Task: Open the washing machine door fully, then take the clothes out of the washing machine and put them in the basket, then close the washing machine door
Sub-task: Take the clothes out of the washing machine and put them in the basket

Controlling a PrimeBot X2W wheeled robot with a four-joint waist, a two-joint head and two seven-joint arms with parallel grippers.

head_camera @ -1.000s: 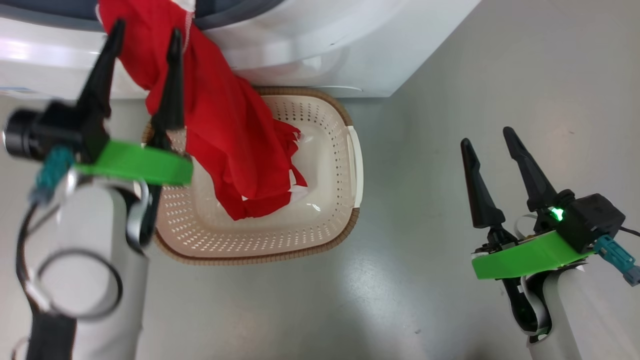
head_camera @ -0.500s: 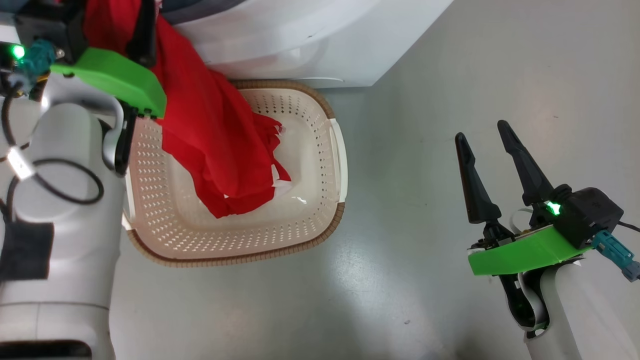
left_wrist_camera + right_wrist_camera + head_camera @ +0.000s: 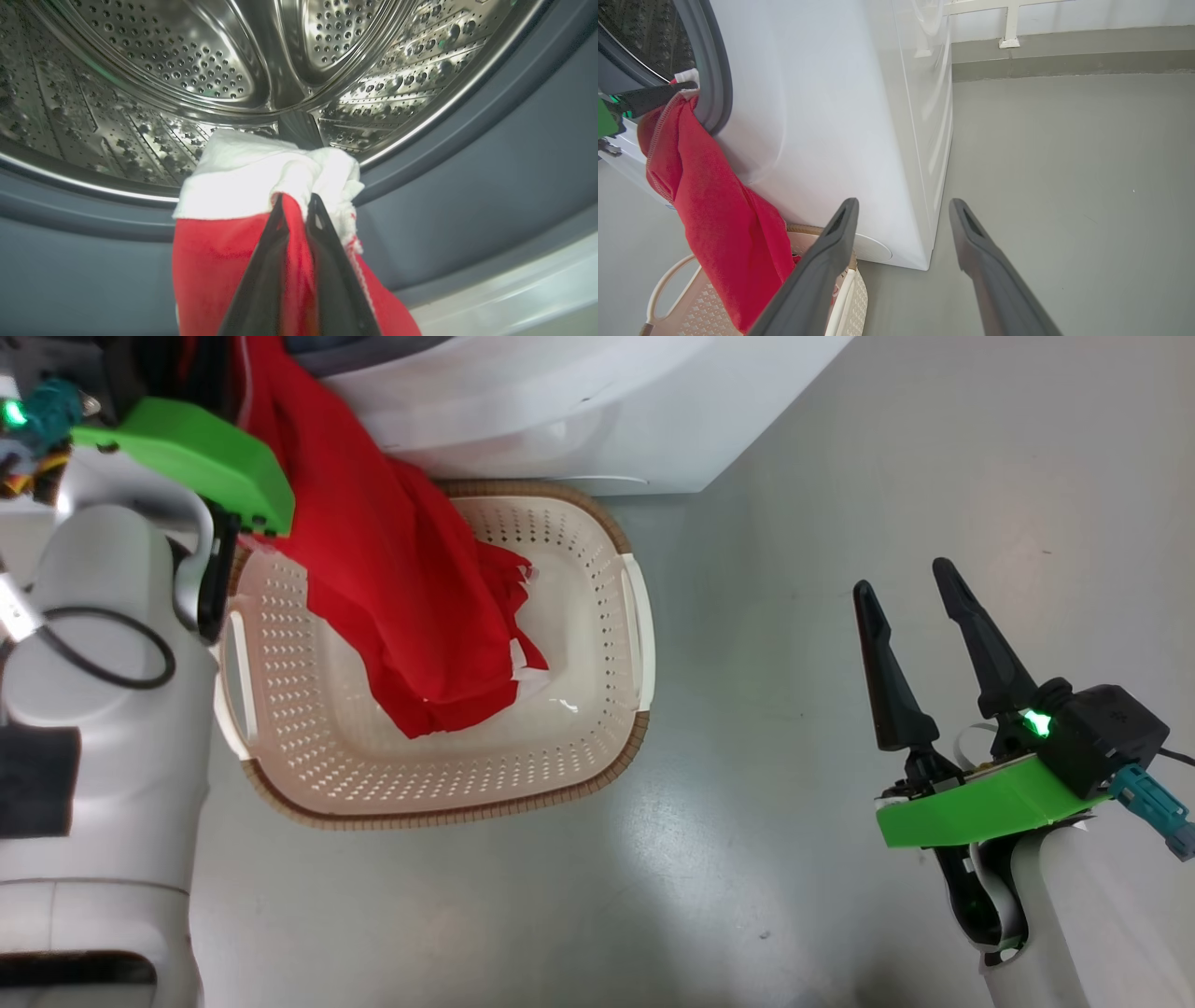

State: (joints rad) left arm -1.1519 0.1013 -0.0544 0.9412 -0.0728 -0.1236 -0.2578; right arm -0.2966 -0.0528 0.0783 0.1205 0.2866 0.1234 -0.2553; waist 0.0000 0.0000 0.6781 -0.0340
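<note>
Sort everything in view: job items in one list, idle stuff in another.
Job: washing machine, red jersey, white garment, basket, left gripper pinching the jersey.
Idle: right gripper, open over the grey floor; white frame by the wall.

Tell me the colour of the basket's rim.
Brown, with a woven look; the basket's rim shows best in the head view.

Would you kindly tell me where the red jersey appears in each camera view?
Head view: red jersey upper left, draping into the basket.
Left wrist view: bottom middle, pinched by the left gripper.
Right wrist view: left side, hanging down.
Shared landmark: washing machine's grey seal.
</note>
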